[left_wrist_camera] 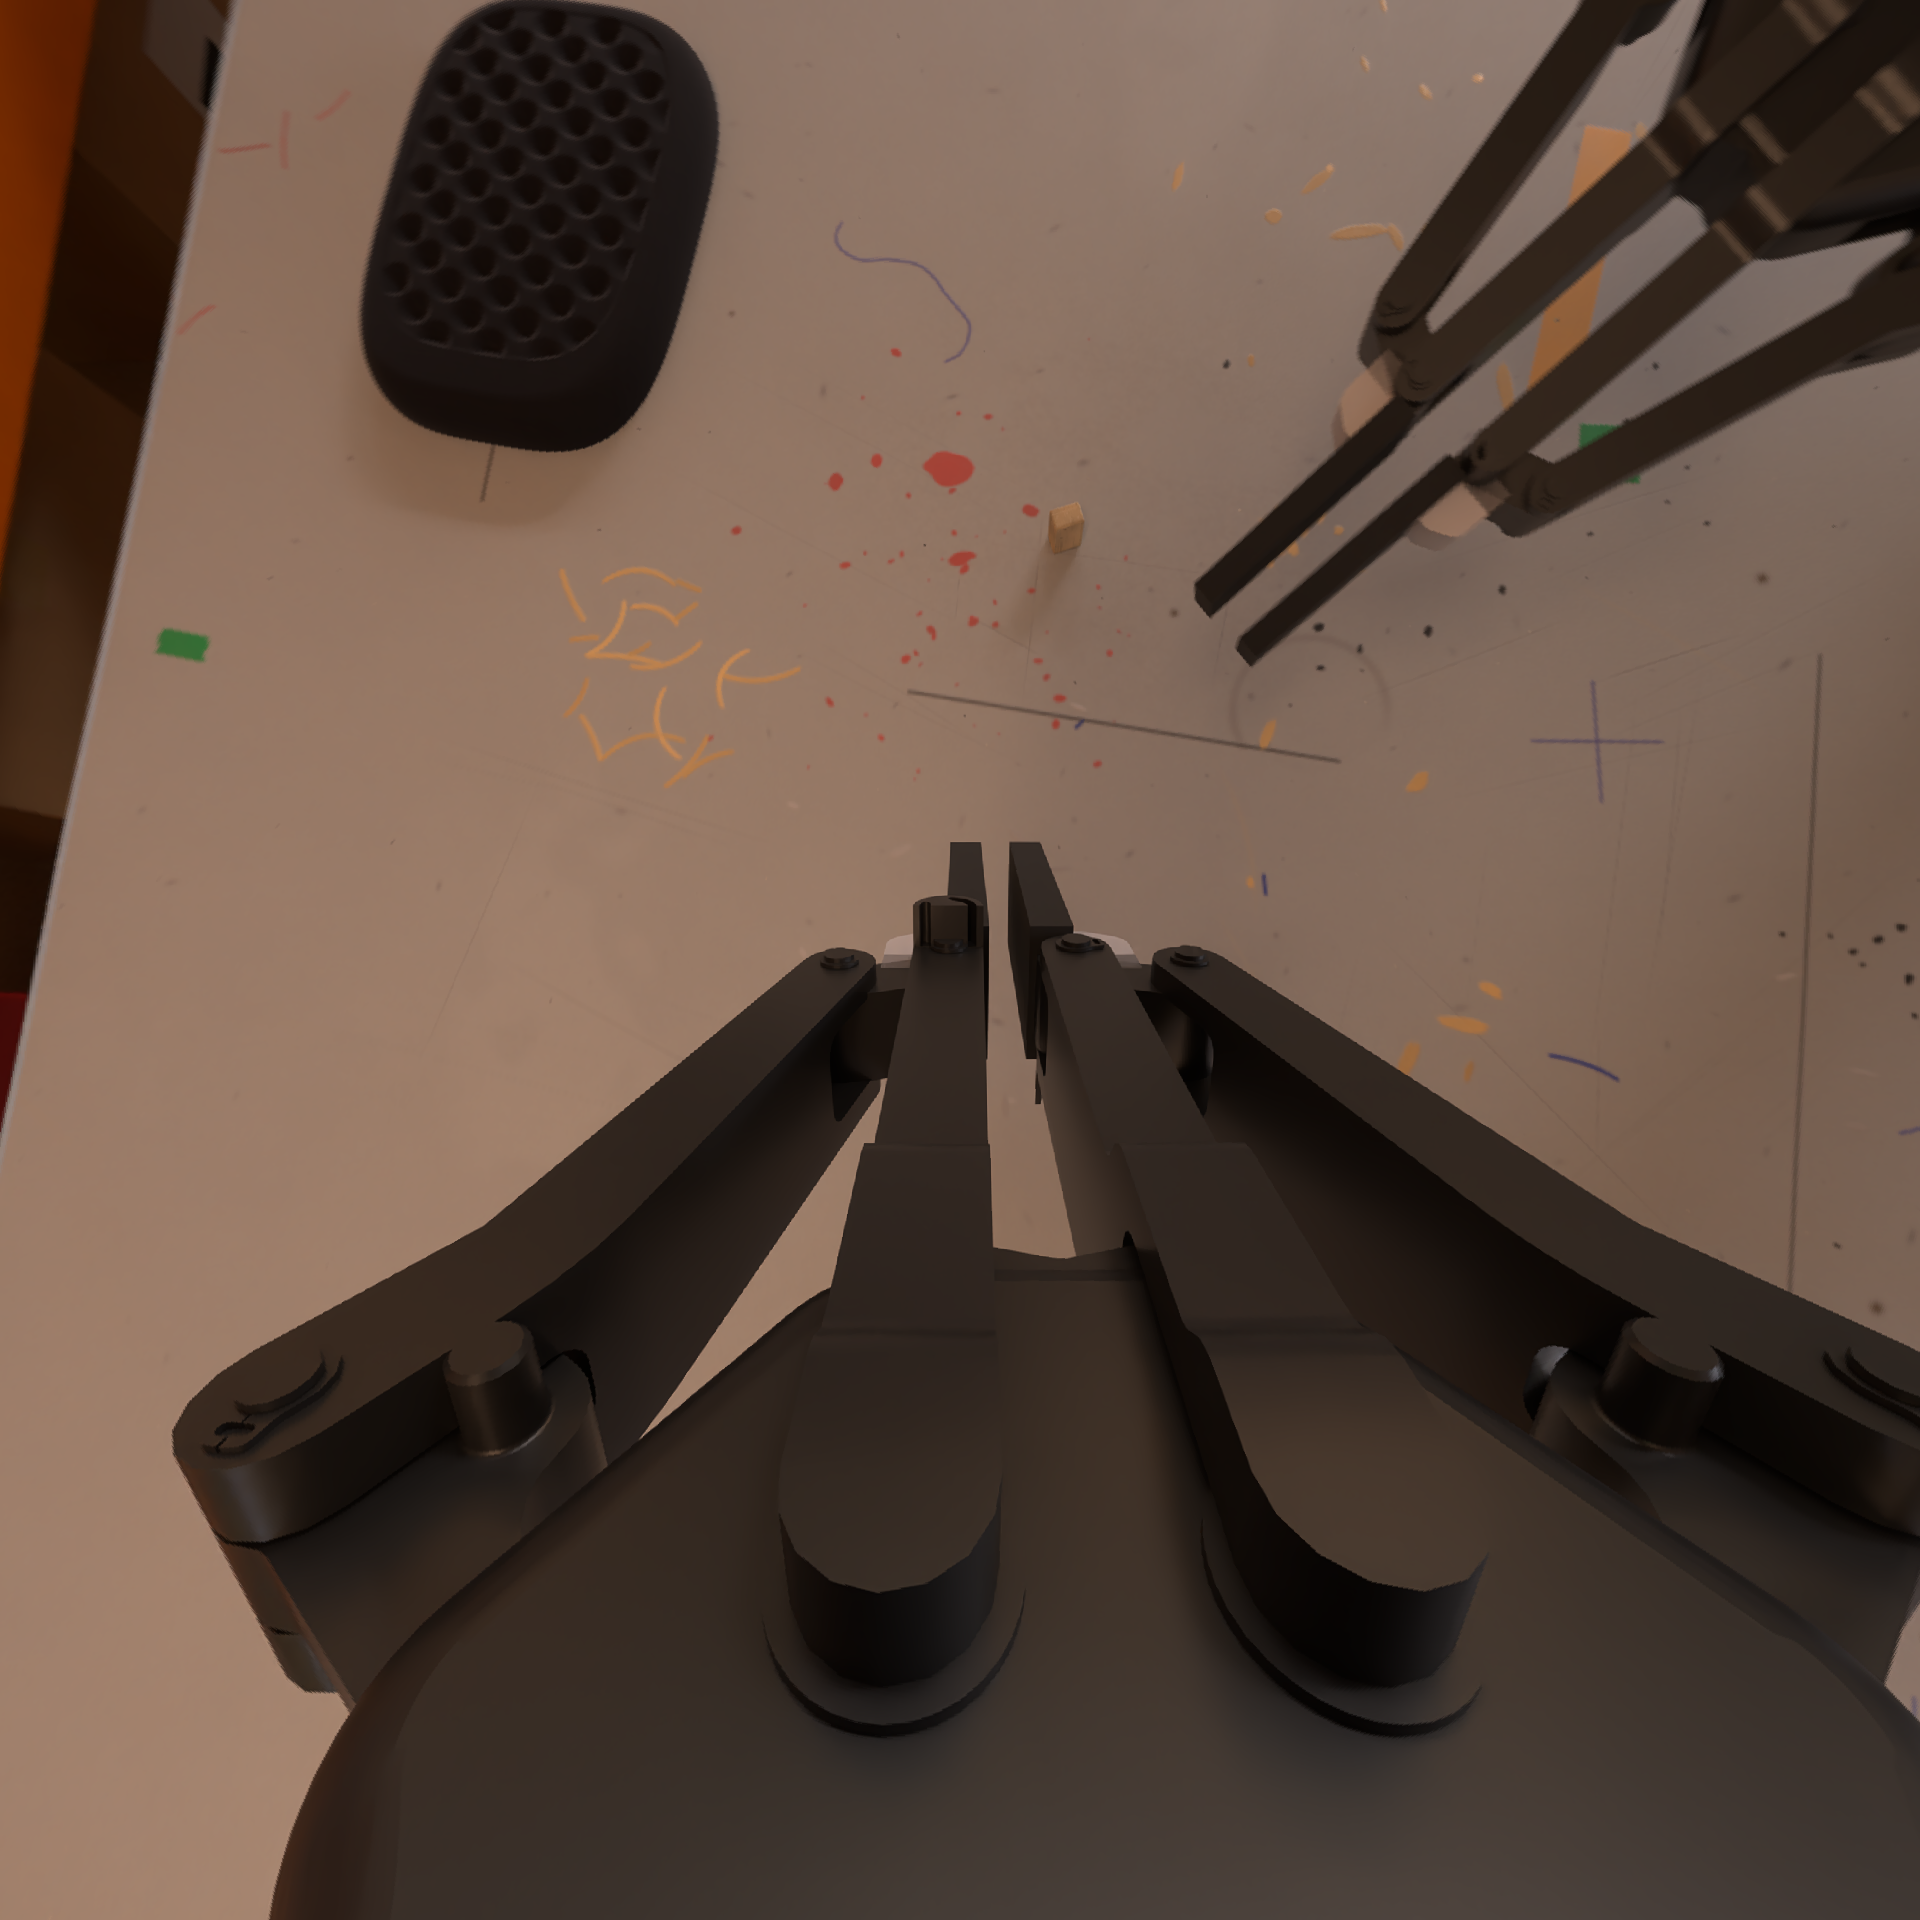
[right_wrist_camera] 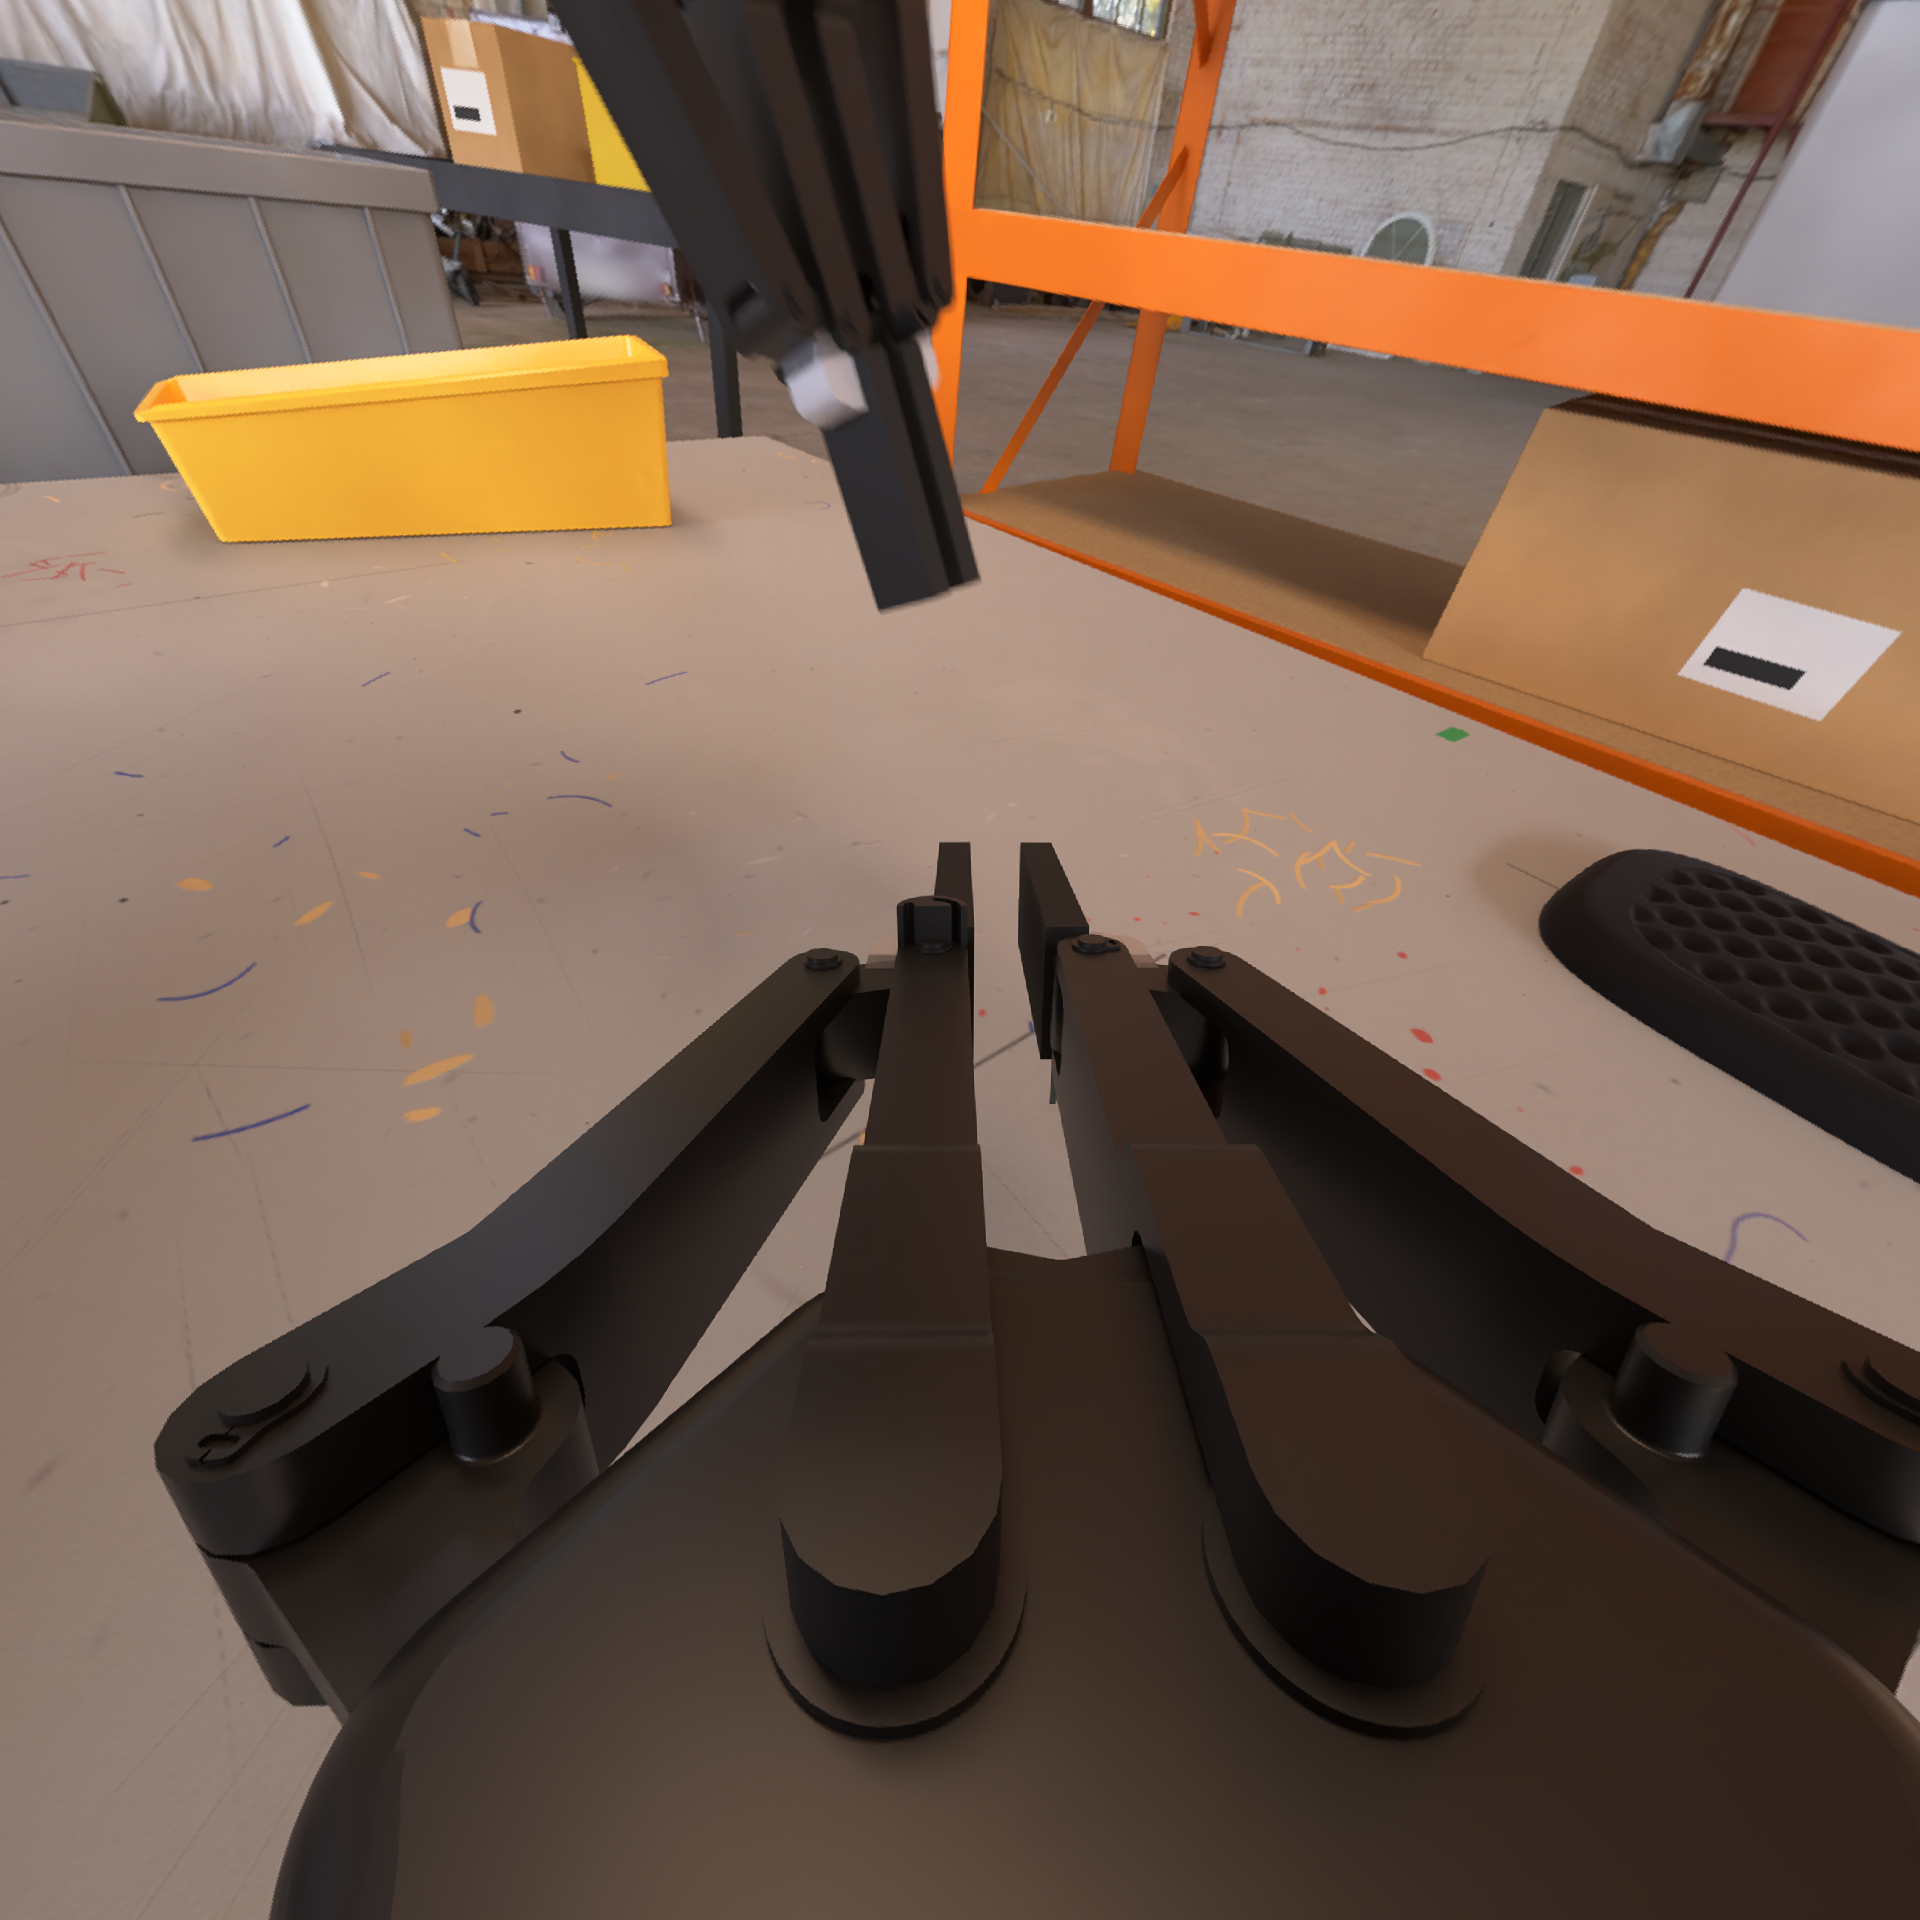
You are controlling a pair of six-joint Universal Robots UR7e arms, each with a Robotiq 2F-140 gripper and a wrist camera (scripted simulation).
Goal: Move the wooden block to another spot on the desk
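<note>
paint-flecked beige desk (left_wrist_camera: 416,935) beneath two grippers. left gripper (left_wrist_camera: 995,868): fingers nearly together, narrow slit between them, grasping nothing, poised above the desk and aimed steeply down. right gripper (right_wrist_camera: 995,868): likewise clenched and empty, tilted low over the desk. one wooden block (left_wrist_camera: 1066,527), small, lies free at 12 o'clock of the left gripper, apart from both. one black perforated pad (left_wrist_camera: 540,223) at 11 o'clock; one yellow bin (right_wrist_camera: 416,447) at 10 o'clock in the right wrist view.

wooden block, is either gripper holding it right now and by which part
Nothing is held. The wooden block sits alone on the desk. The left gripper and right gripper are both shut on nothing.
</note>
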